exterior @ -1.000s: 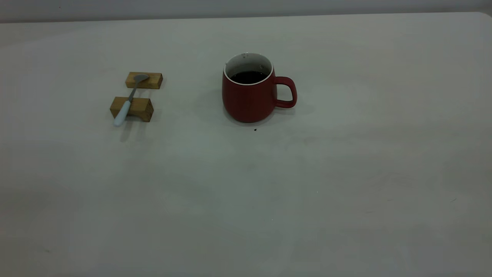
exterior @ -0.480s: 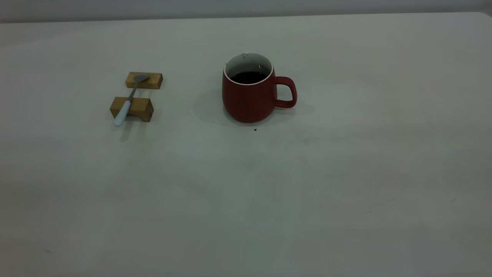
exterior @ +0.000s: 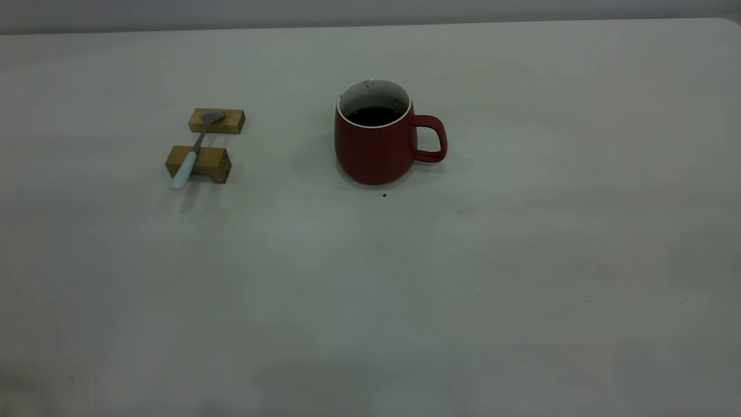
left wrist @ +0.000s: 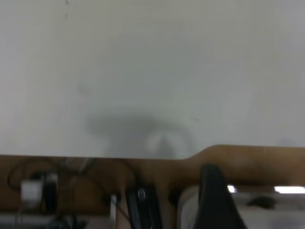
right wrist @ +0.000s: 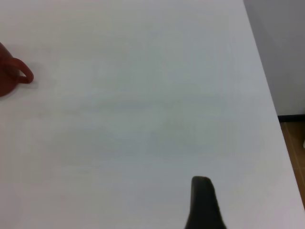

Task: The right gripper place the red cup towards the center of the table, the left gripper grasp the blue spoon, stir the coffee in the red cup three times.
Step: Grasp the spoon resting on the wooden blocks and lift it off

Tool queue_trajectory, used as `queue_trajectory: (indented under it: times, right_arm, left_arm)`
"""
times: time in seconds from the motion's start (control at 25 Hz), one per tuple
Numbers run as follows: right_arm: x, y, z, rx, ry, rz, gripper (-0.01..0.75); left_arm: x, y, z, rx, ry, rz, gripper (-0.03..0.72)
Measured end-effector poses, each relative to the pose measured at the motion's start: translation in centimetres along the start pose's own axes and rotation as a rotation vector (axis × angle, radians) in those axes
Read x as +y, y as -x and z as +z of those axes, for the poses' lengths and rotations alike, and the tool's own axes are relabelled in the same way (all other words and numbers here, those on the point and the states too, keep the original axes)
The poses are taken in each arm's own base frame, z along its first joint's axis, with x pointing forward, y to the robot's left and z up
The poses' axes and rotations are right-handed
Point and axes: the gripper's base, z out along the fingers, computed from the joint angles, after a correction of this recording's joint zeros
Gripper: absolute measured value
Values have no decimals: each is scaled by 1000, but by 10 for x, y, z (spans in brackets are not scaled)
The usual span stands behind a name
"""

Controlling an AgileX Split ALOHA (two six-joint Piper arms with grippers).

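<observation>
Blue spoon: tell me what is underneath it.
The blue spoon bridges two tan wooden blocks: its bowl rests on the farther block, its handle crosses the nearer block, and the handle's end overhangs the table. The contact spots are covered.

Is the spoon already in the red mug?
No, the pale blue-handled metal spoon lies across two tan wooden blocks, apart from the dark red mug.

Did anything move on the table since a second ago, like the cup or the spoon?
Nothing visibly moved. The dark red mug with its dark coffee stands in the same spot on the off-white table, handle to the right. The pale blue-handled spoon lies across the two tan wooden blocks as before. Neither gripper is over the table in the exterior view.
</observation>
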Motion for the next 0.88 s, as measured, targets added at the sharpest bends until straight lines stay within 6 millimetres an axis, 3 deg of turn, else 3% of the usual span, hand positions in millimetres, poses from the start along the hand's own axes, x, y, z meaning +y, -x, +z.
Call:
queue_trajectory:
  times: [0.24, 0.36, 0.72, 0.88]
  right_arm:
    - [0, 0, 0, 0, 0, 0, 564]
    - [0, 0, 0, 0, 0, 0, 564]
    - [0, 0, 0, 1, 0, 0, 564]
    - [0, 0, 0, 1, 0, 0, 564]
  left_arm:
    - [-12, 62, 57, 146, -37, -39, 525]
    - [-16, 83, 88, 194, -44, -53, 525]
    - [-23, 122, 176, 275, -40, -86, 525]
    - [-37, 134, 213, 318, -46, -61, 525]
